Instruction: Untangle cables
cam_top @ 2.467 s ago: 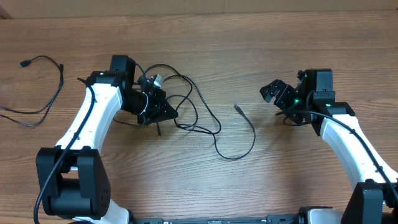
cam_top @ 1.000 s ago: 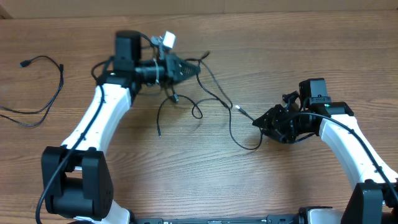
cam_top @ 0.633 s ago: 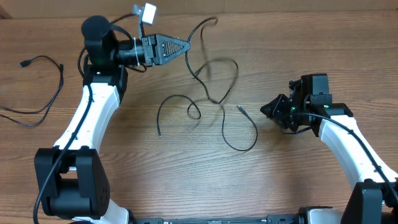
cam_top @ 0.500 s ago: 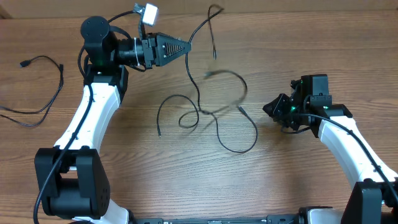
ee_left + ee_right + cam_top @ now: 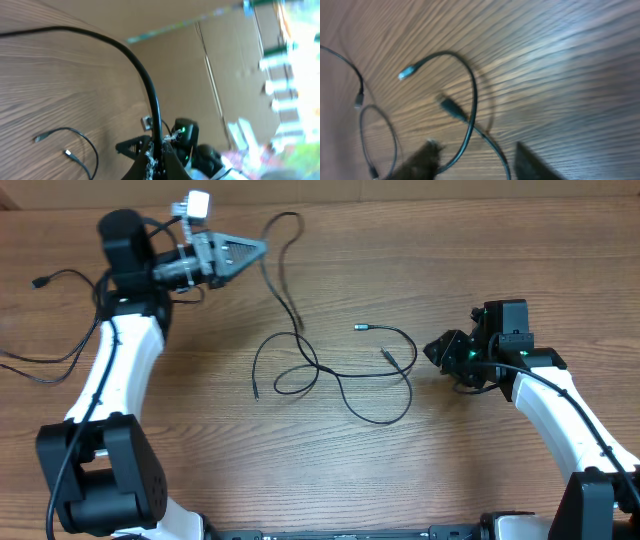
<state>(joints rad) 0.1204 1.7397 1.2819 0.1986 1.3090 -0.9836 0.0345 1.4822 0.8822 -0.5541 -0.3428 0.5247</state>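
**At the table's far-left corner: one cable held high, the rest on the wood**

Toward the far-left of the table [image 5: 520, 240], the left gripper [image 5: 256, 248] was raised and clamped shut on a thin black cable [image 5: 283, 298]. The cable's free end arched up from the fingertips and hung down, while the other part ran down into the loose tangle [image 5: 310, 375] mid-table. The wrist view agreed, showing the cord coming straight out of the pinched tips.

The high, far hold was probably meant to put tension on that one strand and draw it out of the loops rather than drag the whole bundle.

The tangle lay flat, with at least one crossing near its middle. Four ends were visible:
- a silver-tipped plug [image 5: 361, 328]
- a dark plug [image 5: 385, 352] just beside it
- a third end [image 5: 255, 394] at the left of the loops
- a fourth end hanging from the held cable

The right gripper [image 5: 438, 350] sat low, just right of the two plugs. Its jaws were apart and held nothing, and its wrist camera looked down on both plugs. It was likely placed there to pin or take the other strand.

A separate cable [image 5: 62, 274] lay well apart at the left edge, partly hidden by the left arm and judged clear of the tangle.
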